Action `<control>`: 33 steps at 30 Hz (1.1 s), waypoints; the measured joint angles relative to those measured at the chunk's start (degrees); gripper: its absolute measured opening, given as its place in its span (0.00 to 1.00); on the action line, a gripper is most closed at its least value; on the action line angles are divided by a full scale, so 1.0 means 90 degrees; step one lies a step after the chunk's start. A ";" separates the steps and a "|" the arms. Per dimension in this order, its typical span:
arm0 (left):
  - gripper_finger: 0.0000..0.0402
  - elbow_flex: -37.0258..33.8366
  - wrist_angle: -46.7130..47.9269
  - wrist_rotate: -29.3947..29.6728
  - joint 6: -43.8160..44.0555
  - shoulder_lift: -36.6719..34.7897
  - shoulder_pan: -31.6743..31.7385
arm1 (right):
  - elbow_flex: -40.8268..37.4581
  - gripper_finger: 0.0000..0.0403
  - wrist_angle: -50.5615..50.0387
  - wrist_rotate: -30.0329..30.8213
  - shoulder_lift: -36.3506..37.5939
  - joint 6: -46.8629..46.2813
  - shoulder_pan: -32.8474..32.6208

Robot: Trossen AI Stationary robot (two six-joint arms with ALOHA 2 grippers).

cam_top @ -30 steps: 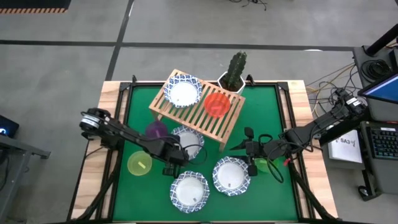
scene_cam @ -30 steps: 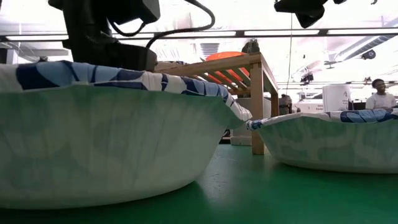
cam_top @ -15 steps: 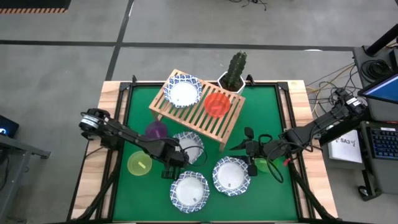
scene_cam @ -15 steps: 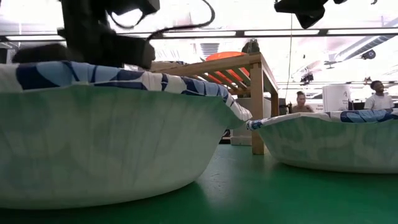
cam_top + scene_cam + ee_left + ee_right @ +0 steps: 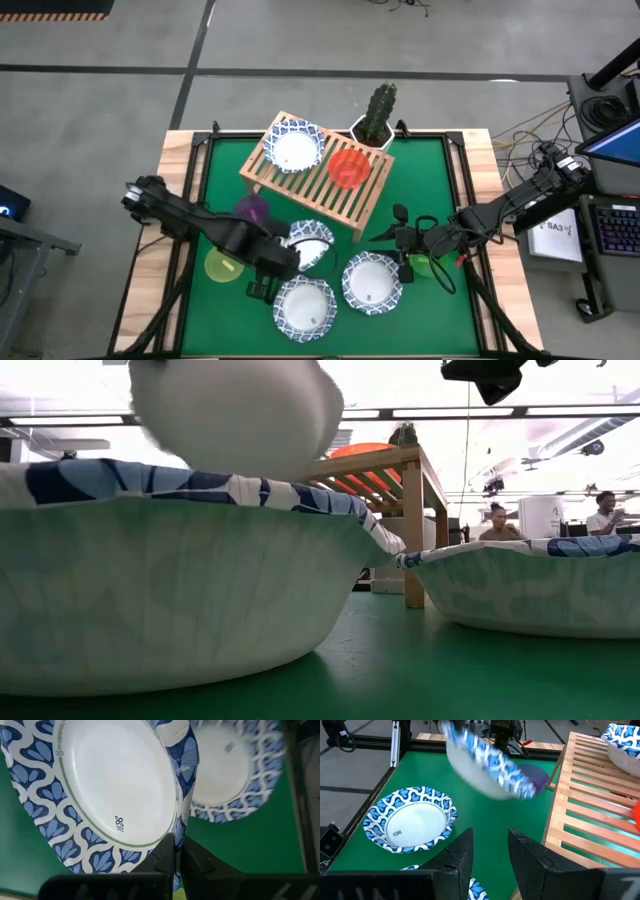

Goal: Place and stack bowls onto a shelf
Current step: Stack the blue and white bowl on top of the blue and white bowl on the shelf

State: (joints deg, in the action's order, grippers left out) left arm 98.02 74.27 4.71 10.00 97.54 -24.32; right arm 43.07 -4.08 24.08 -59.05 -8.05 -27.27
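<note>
My left gripper (image 5: 283, 260) is shut on a white bowl with a blue patterned rim (image 5: 310, 244), which hangs over the green mat in front of the wooden shelf (image 5: 330, 190). Its underside (image 5: 235, 415) shows in the low view. On the shelf stand another blue-rimmed bowl (image 5: 295, 146) and a red bowl (image 5: 348, 168). Two more blue-rimmed bowls (image 5: 305, 308) (image 5: 372, 283) rest on the mat. A purple bowl (image 5: 250, 210) and a yellow-green bowl (image 5: 222, 262) lie left of them. My right gripper (image 5: 490, 852) waits open beside a green bowl (image 5: 425, 265). My left gripper pinches the bowl's patterned rim (image 5: 176, 836) between its two fingers, one on the inner face and one on the outer wall. The fingers come from the table's left side. The bowl is lifted clear of the mat and tilted (image 5: 490, 762).
A cactus in a white pot (image 5: 375, 118) stands at the shelf's far right corner. Bare green mat (image 5: 430, 180) lies right of the shelf. Wooden table edges frame the mat. People show in the room beyond the table.
My left gripper has shut on the rim of the blue-rimmed bowl in front of the shelf, then risen and drawn back toward the near left. The bowl has come off the mat and now hangs tilted.
</note>
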 joint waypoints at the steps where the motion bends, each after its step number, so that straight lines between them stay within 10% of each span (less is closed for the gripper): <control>1: 0.00 0.0317 0.0203 0.0125 -0.0068 0.0000 0.0000 | 0.0000 0.28 0.0002 0.0000 0.0000 0.0013 0.0002; 13: 0.00 0.2752 0.1748 0.2089 -0.1746 -0.0019 0.0863 | -0.0002 0.28 0.0007 0.0000 0.0000 -0.0025 0.0002; 26: 0.00 0.1911 0.1663 0.1858 -0.2487 0.0074 0.4231 | -0.0002 0.28 0.0010 0.0000 -0.0005 -0.0156 0.0002; 33: 0.00 0.1181 0.1286 0.1151 -0.2520 0.0075 0.4801 | -0.0002 0.28 0.0012 0.0000 -0.0005 -0.0100 0.0002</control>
State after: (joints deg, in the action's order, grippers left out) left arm 108.65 85.85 15.07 -12.68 98.21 18.90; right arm 43.05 -3.97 24.08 -59.09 -8.95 -27.25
